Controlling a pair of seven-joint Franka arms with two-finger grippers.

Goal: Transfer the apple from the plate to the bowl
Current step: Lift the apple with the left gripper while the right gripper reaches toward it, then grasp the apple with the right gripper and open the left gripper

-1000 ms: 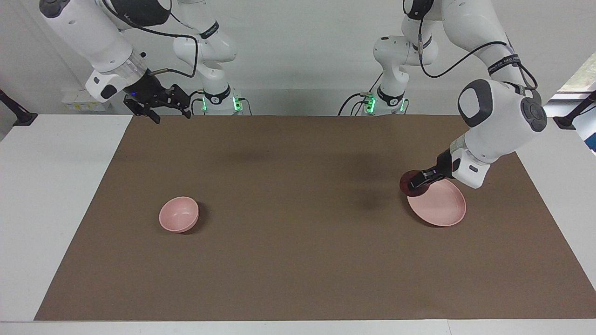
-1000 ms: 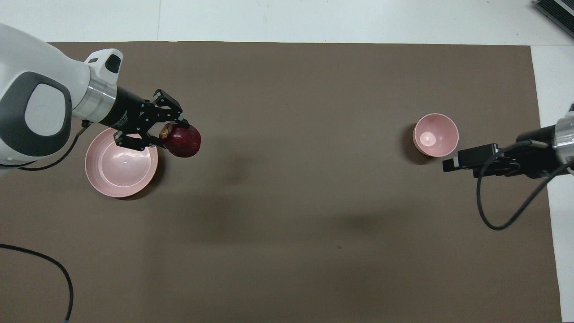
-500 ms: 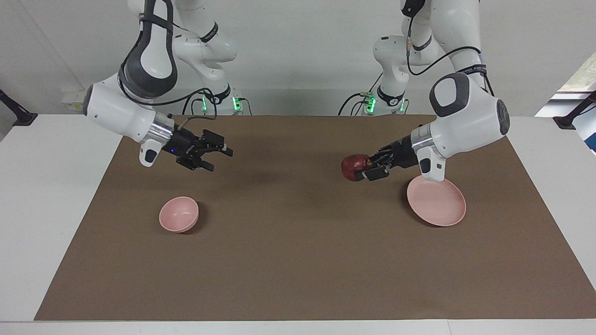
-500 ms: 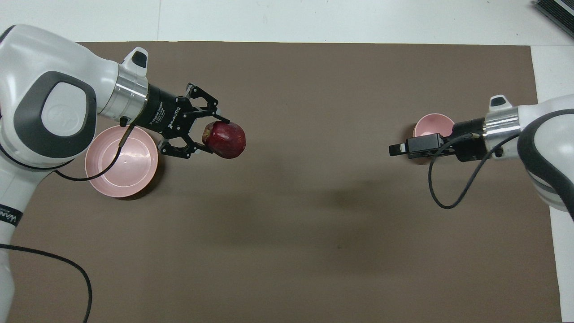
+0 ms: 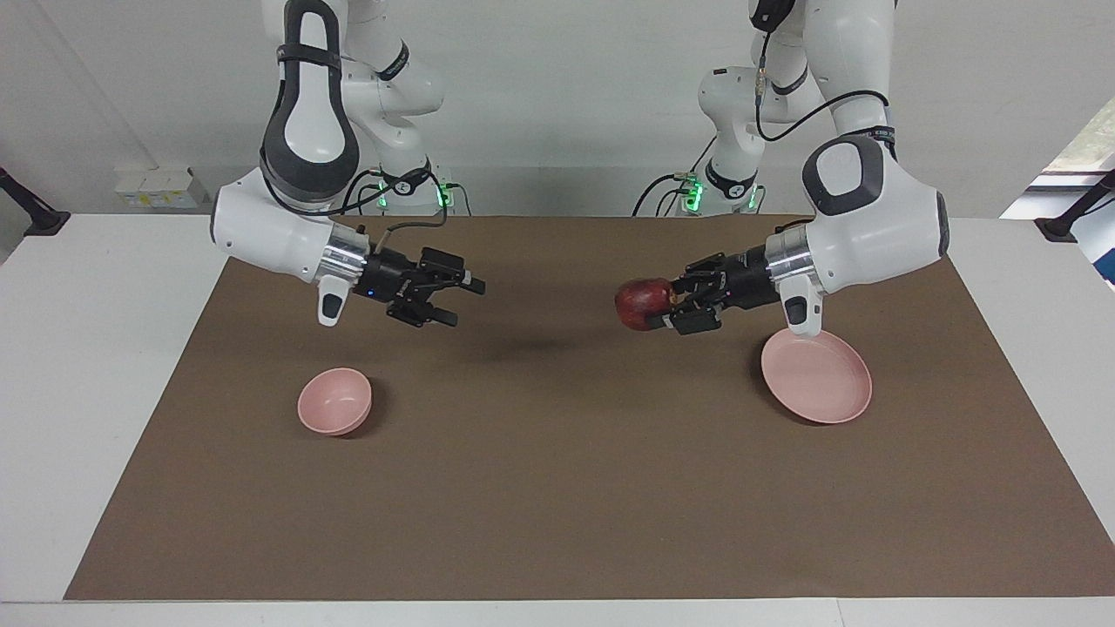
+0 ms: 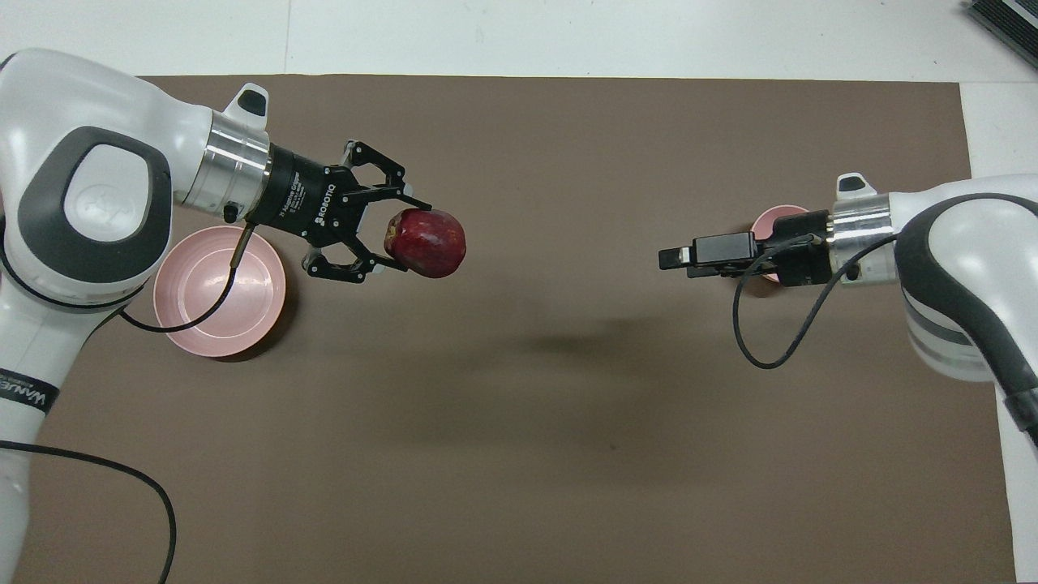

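Two arms hang over the worktop (image 5: 557, 488), which carries a brown mat (image 6: 568, 454) with two pink dishes on it and one piece of fruit in the air above it. Nearest the robots are the two grippers, both raised and pointing at each other across the middle of the mat. The left gripper (image 5: 666, 306) (image 6: 399, 235) is closed on the single dark red apple (image 5: 638, 303) (image 6: 427, 242), gripping it at its stem end, above bare mat just beside the plate. The right gripper (image 5: 457, 300) (image 6: 677, 258) holds nothing, and its fingers stand apart, one above the other in the facing view. Farther from the robots lie the dishes: one plate (image 5: 817, 379) (image 6: 217, 300), with nothing on it, toward the left arm's end, and one bowl (image 5: 334, 401) (image 6: 770, 223), also holding nothing, toward the right arm's end, partly covered by the right gripper's wrist in the overhead view
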